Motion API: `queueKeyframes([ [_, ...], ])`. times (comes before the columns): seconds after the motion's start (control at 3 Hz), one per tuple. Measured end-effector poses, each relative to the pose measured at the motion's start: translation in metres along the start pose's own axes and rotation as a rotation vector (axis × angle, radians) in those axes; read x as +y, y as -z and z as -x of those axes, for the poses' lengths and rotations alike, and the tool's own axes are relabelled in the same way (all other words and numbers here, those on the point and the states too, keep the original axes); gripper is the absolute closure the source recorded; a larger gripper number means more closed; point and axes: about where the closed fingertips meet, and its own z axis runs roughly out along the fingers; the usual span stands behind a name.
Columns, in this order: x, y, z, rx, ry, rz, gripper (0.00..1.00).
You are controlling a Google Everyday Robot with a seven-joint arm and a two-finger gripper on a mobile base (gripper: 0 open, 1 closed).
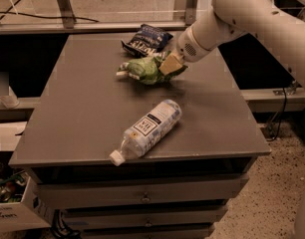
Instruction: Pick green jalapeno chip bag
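The green jalapeno chip bag (pixel 144 69) is a crinkled light-green bag at the back middle of the grey table (pixel 82 108). My gripper (pixel 171 65) comes in from the right on the white arm and is shut on the bag's right end. The bag's left end points left, and the bag looks slightly raised with a shadow under it. The right end of the bag is hidden by the tan fingers (pixel 167 62).
A dark blue chip bag (pixel 145 39) lies just behind the green one. A clear plastic bottle with a white label (pixel 147 128) lies on its side nearer the front, cap toward the front left. Drawers sit under the tabletop. A box of items (pixel 13 203) is at the lower left.
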Motion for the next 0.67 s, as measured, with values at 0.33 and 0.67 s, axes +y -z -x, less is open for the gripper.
queueKeyframes([
  [0.33, -0.007, 0.022, 0.011, -0.071, -0.011, -0.002, 1.0],
  [0.67, -0.018, 0.059, 0.026, -0.163, -0.01, -0.021, 1.0],
])
